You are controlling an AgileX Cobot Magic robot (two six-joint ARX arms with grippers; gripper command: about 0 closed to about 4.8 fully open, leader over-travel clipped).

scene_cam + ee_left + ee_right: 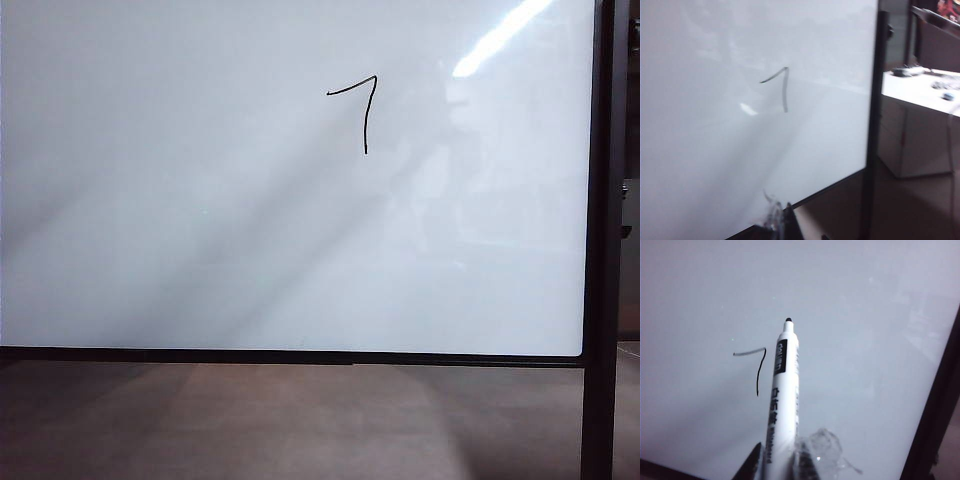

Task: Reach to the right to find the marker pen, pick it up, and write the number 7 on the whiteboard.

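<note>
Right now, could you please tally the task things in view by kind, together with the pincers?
Whiteboard: 1
Marker pen: 1, in the right pincer
Written 7: 1
Pincers: 2, the left pincer near the board's lower edge
Total: 5

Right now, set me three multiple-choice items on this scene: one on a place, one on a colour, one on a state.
1. Where on the large glossy white whiteboard does the thin hand-drawn number 7 sit in the exterior view?
A. upper part, right of middle
B. bottom left corner
C. on the frame

2. What colour is the 7's line?
A. red
B. black
C. green

3. What is the right gripper doing?
A. standing open and empty
B. gripping an eraser
C. shut on the slim white-barrelled marker pen

Answers:
1 A: the digit sits high on the board, right of its centre.
2 B: both strokes are dark black.
3 C: the right wrist view shows the pen clamped between the fingers, its uncapped tip off the board.

The left gripper shows only as a blur.
</note>
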